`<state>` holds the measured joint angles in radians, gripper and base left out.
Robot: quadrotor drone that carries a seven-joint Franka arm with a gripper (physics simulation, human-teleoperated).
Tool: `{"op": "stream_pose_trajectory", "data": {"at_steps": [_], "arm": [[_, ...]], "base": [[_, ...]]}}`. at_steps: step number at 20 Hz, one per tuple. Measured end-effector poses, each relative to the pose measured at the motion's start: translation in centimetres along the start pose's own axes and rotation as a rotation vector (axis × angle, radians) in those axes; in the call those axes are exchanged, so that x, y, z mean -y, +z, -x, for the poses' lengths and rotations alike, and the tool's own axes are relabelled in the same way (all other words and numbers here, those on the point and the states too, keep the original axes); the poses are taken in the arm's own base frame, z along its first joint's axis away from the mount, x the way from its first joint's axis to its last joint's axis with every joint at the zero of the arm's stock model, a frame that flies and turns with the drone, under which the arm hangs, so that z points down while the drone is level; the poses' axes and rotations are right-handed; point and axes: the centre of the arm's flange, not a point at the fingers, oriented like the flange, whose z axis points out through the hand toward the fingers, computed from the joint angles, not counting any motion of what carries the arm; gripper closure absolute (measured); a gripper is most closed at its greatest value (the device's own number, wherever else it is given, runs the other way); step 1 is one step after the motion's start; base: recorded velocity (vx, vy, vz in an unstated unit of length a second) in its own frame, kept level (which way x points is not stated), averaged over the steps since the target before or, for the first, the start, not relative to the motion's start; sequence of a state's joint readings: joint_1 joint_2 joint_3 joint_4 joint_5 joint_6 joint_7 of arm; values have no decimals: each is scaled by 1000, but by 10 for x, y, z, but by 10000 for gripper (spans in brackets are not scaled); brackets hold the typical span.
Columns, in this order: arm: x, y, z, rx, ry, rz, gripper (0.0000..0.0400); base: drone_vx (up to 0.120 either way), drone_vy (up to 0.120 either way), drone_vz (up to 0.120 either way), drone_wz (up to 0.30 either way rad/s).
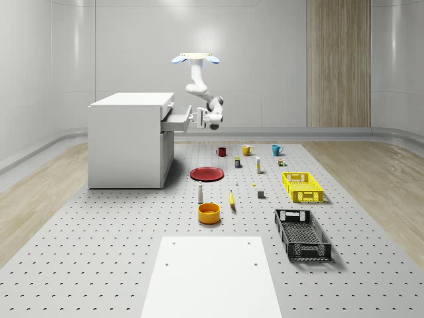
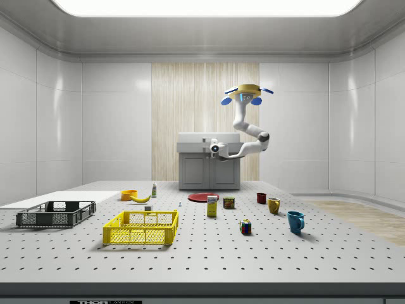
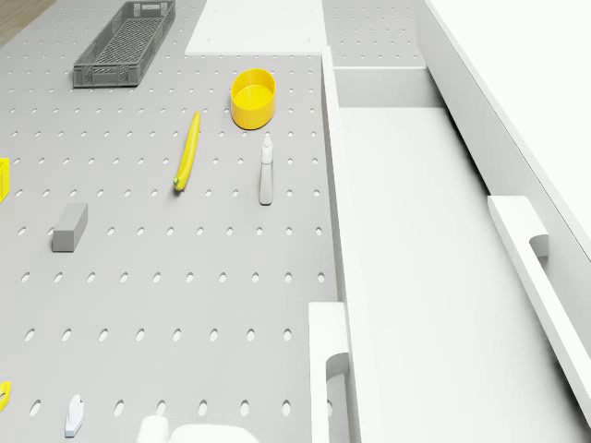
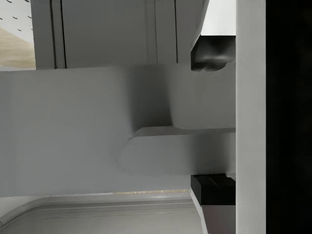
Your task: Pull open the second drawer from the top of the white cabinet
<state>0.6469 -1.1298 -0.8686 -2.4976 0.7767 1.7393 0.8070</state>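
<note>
Whole-scene view, arm [image 1: 199, 89] bent, end effector [image 1: 201, 118] at drawer [image 1: 177, 120]

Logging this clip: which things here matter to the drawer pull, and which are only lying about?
In the job:
- white cabinet
- its pulled-out drawer
- drawer handle
- hand at that handle, drone hovering beside the cabinet

Lying about:
- red plate
- yellow bowl
- banana
- yellow crate
- black crate
- mugs
</note>
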Motion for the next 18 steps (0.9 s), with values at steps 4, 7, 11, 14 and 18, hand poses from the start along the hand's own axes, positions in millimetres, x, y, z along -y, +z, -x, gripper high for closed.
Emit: {"op": "stream_pose_trajectory", "data": {"at_steps": [4, 7, 11, 14, 18], "arm": [[0, -14, -2, 1, -3, -2, 185], [1, -20, -3, 4, -8, -6, 164], [-3, -23, -14, 15, -68, -16, 105], [-1, -25, -9, 17, -43, -18, 103], [0, -26, -6, 18, -28, -20, 101]], "base": [[0, 0, 0, 0], [0, 0, 0, 0], [0, 0, 0, 0], [0, 0, 0, 0], [0, 0, 0, 0]]}}
